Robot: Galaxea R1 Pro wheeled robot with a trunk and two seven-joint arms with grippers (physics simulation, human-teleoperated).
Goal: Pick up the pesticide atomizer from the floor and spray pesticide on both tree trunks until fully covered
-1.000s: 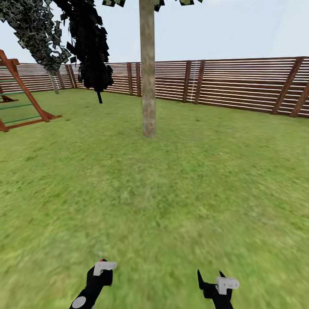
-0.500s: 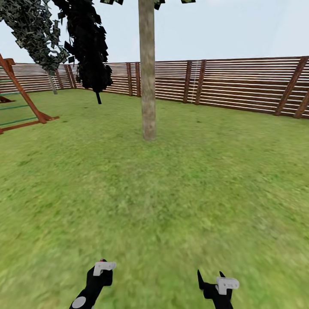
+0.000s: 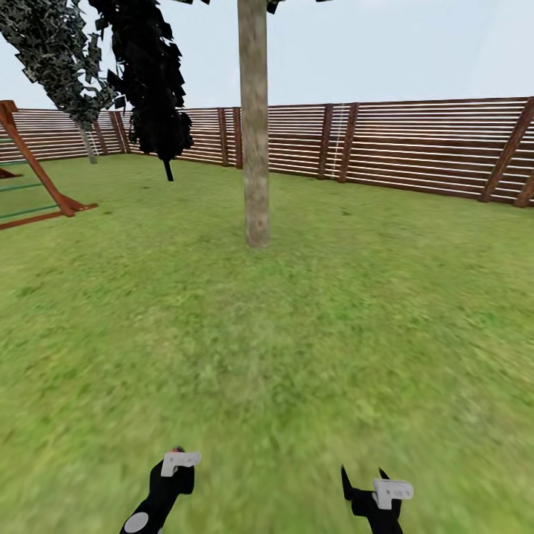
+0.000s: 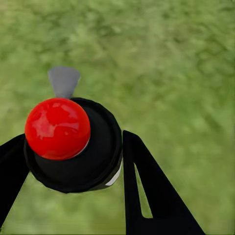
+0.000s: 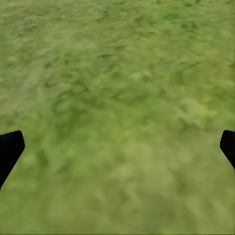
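The pesticide atomizer (image 4: 73,147) is a black round-bodied bottle with a glossy red ball cap on top, a grey nozzle sticking out from behind it and a sliver of white label at its lower edge. It sits clamped between the two black fingers of the left tool (image 4: 78,161), one finger pressing each side, held above the green grass floor (image 4: 186,73). In the head view the left tool (image 3: 172,475) is at the near left edge of the scene with a speck of red showing at its tip, and the right tool (image 3: 371,489) is near it to the right, its fingers spread apart with nothing between them; the right wrist view shows those fingertips (image 5: 10,149) wide apart over bare grass. Straight ahead and well apart from both tools stands a tree trunk (image 3: 254,126), a pale mottled grey-brown column rising out of the lawn, with open grass between it and the robot. Farther off to the left is a second tree (image 3: 63,52) with a thin pale trunk and grey-green jagged leaves, and beside it an all-black tree (image 3: 152,81). A brown slatted fence (image 3: 415,148) closes the far side of the garden, and a red-brown wooden play frame (image 3: 37,178) stands at the far left.
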